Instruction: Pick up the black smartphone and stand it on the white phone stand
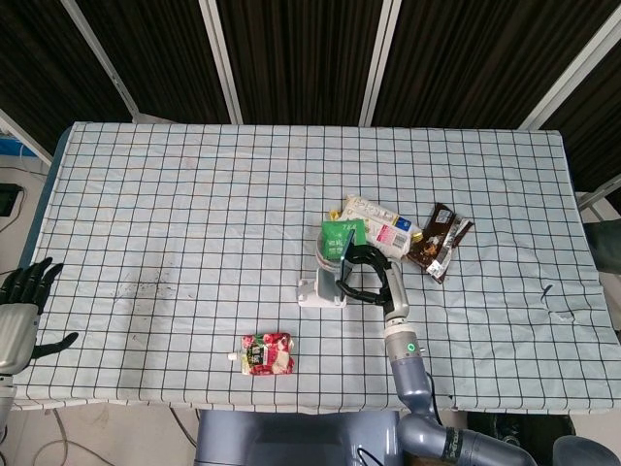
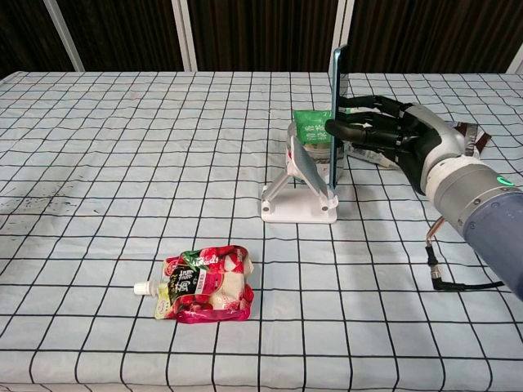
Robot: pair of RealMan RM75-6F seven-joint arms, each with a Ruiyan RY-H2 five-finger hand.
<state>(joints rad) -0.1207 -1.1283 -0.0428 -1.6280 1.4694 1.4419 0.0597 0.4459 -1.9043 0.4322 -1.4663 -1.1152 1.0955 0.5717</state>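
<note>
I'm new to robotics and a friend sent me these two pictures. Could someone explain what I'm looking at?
This is a two-armed robot with humanlike hands working at a table covered in a checked cloth. One picture looks down from a camera on its head, the other looks forward from its chest. The right hand holds a black smartphone upright on its edge, right at a white phone stand, where it is meant to go. The left hand waits off the table's edge, open and holding nothing. Also on the cloth: a red drink pouch near the front, and, behind the stand, a green tea packet, a white packet and a brown snack wrapper.
</note>
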